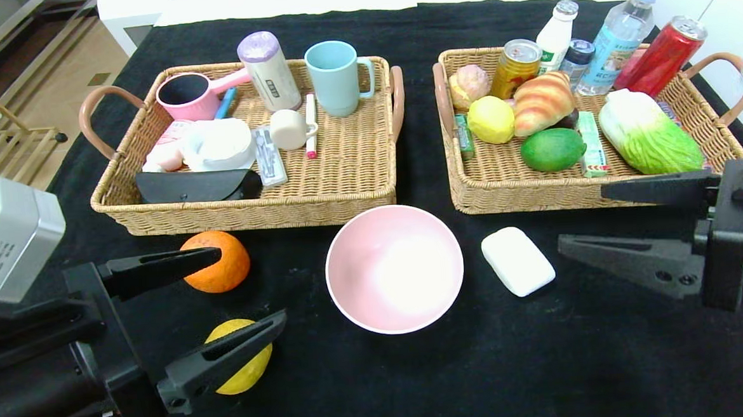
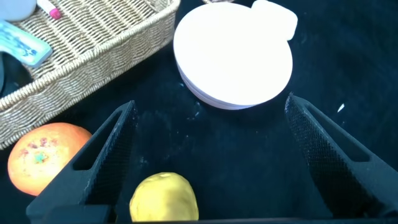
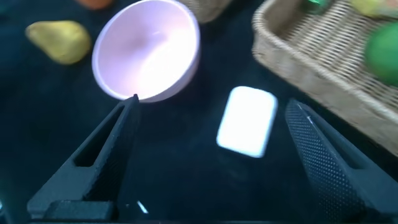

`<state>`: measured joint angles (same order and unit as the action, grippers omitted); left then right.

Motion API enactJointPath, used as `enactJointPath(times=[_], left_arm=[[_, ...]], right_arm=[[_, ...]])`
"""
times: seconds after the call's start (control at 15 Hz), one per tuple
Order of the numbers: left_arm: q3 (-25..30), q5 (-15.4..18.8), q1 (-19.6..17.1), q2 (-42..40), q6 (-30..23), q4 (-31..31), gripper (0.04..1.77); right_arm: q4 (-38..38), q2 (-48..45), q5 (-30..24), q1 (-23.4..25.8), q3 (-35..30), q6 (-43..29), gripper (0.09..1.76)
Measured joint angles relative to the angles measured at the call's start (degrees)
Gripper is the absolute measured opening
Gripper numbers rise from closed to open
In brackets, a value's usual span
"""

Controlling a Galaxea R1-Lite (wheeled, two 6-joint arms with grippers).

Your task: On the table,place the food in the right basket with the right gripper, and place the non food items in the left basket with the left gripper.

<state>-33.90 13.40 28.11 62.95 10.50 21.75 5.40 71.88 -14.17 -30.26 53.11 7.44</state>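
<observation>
On the black table [image 1: 545, 364] in front of the baskets lie an orange [image 1: 218, 261], a yellow pear [image 1: 239, 361], a pale-pink bowl [image 1: 394, 268] and a white bar [image 1: 517, 261]. My left gripper [image 1: 253, 286] hangs open at the near left, one finger over the orange and the other over the pear. In its wrist view the pear [image 2: 163, 198] sits low between the open fingers, with the bowl [image 2: 233, 59] ahead. My right gripper [image 1: 580, 218] stands open just right of the bar [image 3: 249, 121] and holds nothing. A croissant [image 1: 541, 101] and a green fruit [image 1: 553, 149] lie in the right basket [image 1: 491, 196].
The left basket [image 1: 345, 197] holds a teal mug [image 1: 337, 77], a pink scoop, a roll, a black case and small toiletries. Bottles and cans crowd the right basket's far side, and a cabbage lies at its near right. A floor rack stands beyond the table's left edge.
</observation>
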Motion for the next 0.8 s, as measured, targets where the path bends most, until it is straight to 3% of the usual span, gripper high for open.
enactJointPath(times=[0.27,0.8], left_arm=[[-0.5,-0.2,1.1,-1.0,0.2,-0.3,1.72],[-1.0,-4.3,3.9,-2.0,0.4,-0.6,1.72]], right_arm=[[14.2,-0.5,-5.9,1.4,-8.5,2.6,1.7],[30.6,-0.2,-11.7,6.6,-22.2,3.4,1.7]])
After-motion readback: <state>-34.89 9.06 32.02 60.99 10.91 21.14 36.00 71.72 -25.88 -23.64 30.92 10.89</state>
